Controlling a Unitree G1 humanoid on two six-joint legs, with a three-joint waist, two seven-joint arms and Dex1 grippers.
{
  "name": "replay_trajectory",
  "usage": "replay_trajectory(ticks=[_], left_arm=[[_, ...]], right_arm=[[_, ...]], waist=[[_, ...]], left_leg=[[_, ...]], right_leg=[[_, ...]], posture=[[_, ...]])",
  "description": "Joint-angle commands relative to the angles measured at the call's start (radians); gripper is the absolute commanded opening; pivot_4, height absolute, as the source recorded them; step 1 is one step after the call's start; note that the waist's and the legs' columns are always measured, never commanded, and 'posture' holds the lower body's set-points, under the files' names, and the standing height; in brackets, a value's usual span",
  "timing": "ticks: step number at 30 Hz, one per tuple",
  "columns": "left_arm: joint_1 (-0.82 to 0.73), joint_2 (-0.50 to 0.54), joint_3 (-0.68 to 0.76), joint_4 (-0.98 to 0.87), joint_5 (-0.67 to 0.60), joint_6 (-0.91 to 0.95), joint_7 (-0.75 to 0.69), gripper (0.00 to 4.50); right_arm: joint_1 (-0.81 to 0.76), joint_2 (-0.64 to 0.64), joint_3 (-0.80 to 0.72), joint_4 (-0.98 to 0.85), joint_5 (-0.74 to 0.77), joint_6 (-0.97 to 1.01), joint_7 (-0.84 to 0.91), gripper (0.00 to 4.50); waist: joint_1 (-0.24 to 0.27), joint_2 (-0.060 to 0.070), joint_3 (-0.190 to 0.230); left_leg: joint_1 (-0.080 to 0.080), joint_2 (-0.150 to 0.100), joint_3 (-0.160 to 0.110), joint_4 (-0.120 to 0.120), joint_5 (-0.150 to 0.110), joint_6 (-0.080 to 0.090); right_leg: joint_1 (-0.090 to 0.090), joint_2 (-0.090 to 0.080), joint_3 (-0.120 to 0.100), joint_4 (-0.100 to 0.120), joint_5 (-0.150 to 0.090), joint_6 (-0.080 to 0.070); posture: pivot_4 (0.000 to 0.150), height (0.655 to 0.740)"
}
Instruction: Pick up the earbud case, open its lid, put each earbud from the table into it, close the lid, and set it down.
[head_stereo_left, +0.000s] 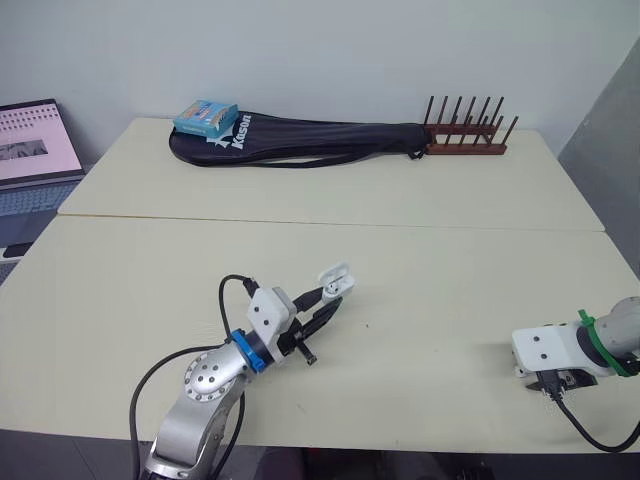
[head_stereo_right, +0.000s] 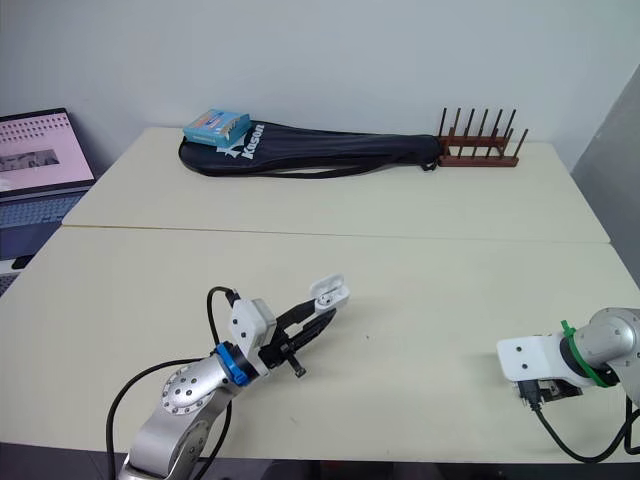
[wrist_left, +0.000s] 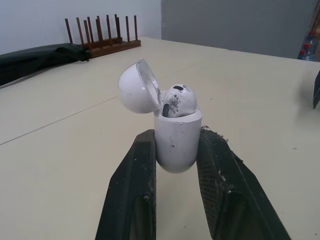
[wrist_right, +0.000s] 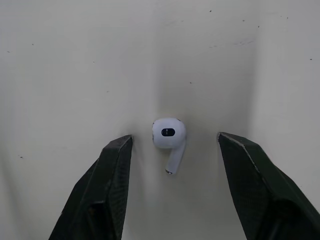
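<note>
My left gripper (head_stereo_left: 330, 296) is shut on the white earbud case (wrist_left: 176, 140), held just above the middle of the near table. The case's lid (wrist_left: 136, 87) is flipped open, and one white earbud (wrist_left: 179, 99) sits in it, its head poking out of the top. At the near right, my right gripper (wrist_right: 175, 142) points straight down at the table, open. A second white earbud (wrist_right: 168, 132) lies on the table between its black fingers (wrist_right: 107, 180), touching neither.
Along the far table lie a black racket bag (head_stereo_left: 300, 140) with a blue box (head_stereo_left: 206, 117) on it and a wooden peg rack (head_stereo_left: 465, 135). A laptop (head_stereo_left: 35, 150) stands at the far left. A seam (head_stereo_left: 330, 222) divides the two tables.
</note>
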Motion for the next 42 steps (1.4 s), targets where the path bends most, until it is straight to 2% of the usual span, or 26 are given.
replay_trajectory(ticks=[1,5,6,17,26,32,42], left_arm=[[-0.004,0.004,0.006,-0.030,-0.009,-0.012,-0.005,0.77],[-0.008,0.003,0.006,-0.026,-0.007,-0.013,-0.005,0.77],[-0.008,0.003,0.005,-0.026,-0.007,-0.013,-0.005,0.77],[-0.034,-0.004,0.001,0.010,0.002,-0.028,-0.009,0.77],[-0.048,-0.011,-0.001,0.035,0.007,-0.046,-0.007,0.77],[-0.050,-0.013,-0.001,0.035,0.008,-0.051,-0.004,0.77],[-0.035,-0.008,-0.004,0.017,0.001,-0.045,-0.004,0.77]], right_arm=[[0.004,0.014,0.013,-0.009,-0.015,0.011,-0.012,1.88],[-0.001,0.021,0.018,-0.019,-0.005,0.027,-0.003,0.45],[-0.003,0.022,0.018,-0.022,-0.003,0.030,-0.001,0.38],[-0.055,0.032,0.005,-0.012,0.013,0.035,0.020,0.38],[-0.170,0.040,0.054,0.093,-0.052,-0.129,0.017,0.38],[-0.231,0.071,0.060,0.137,-0.029,-0.169,0.024,0.38],[-0.194,0.092,0.045,0.112,-0.025,-0.164,0.009,0.38]], waist=[[-0.001,-0.002,0.000],[-0.004,-0.005,0.000],[-0.004,-0.005,0.000],[-0.001,-0.004,0.001],[-0.002,-0.003,0.001],[-0.001,-0.003,0.001],[-0.001,-0.003,0.002]], left_leg=[[0.000,0.000,0.000,0.000,0.000,0.000],[0.001,0.001,0.000,0.000,0.000,0.000],[0.001,0.001,0.000,0.000,0.000,0.000],[0.000,0.000,0.000,0.000,0.000,0.000],[0.000,0.000,0.000,0.000,0.000,0.000],[-0.001,0.000,0.000,0.000,0.000,0.000],[-0.001,0.001,-0.001,0.000,0.000,0.000]], right_leg=[[0.000,0.000,0.000,0.000,0.000,0.000],[0.000,0.001,0.001,0.000,0.000,0.000],[0.000,0.001,0.001,0.000,0.000,0.000],[0.000,0.000,0.001,0.000,0.000,0.000],[-0.001,0.000,0.001,0.000,0.000,0.000],[-0.001,0.000,0.001,0.000,0.000,0.000],[-0.001,0.000,0.000,0.000,0.000,0.000]], posture=[[0.150,0.7274],[0.150,0.7274],[0.150,0.7274],[0.150,0.7274],[0.150,0.7274],[0.150,0.7274],[0.150,0.7274]])
